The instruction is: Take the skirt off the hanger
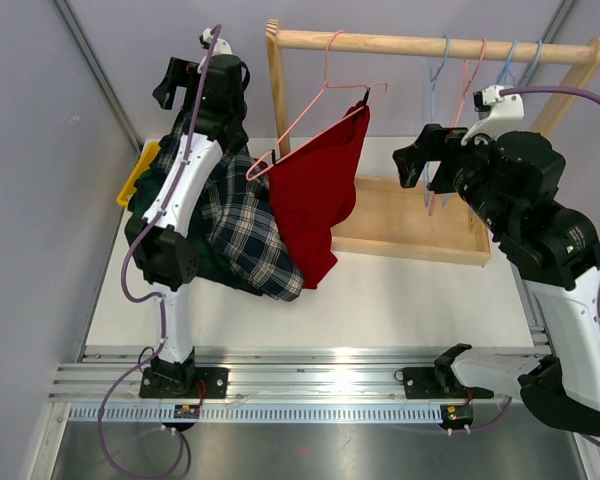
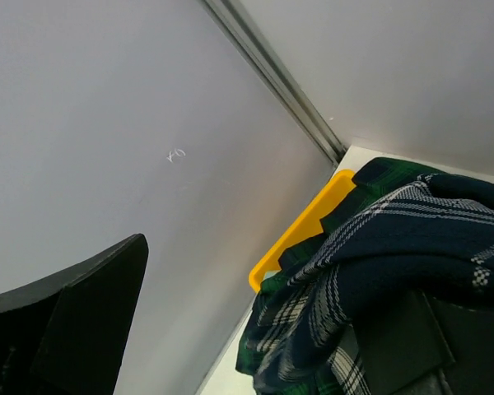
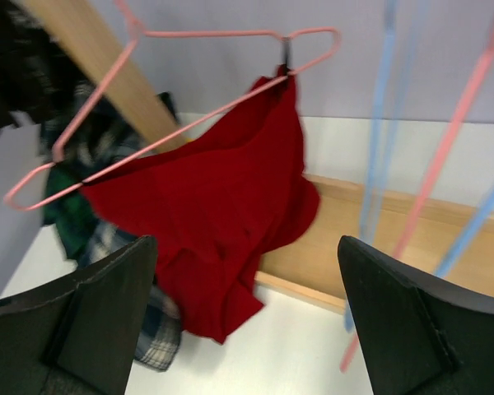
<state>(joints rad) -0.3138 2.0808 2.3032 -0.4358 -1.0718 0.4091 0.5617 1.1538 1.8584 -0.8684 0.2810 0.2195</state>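
Observation:
The red skirt hangs from a tilted pink hanger on the wooden rack's top bar. The clips at both the hanger's ends hold it, and the skirt's lower edge droops onto the table. My right gripper is open and empty, to the right of the skirt and apart from it. In the right wrist view the skirt and the hanger are ahead of the open gripper. My left gripper is raised at the back left, facing the wall, and is open.
A pile of plaid clothes lies left of the skirt, over a yellow object; it also shows in the left wrist view. Empty blue and pink hangers hang at the rack's right. The rack's wooden base lies behind.

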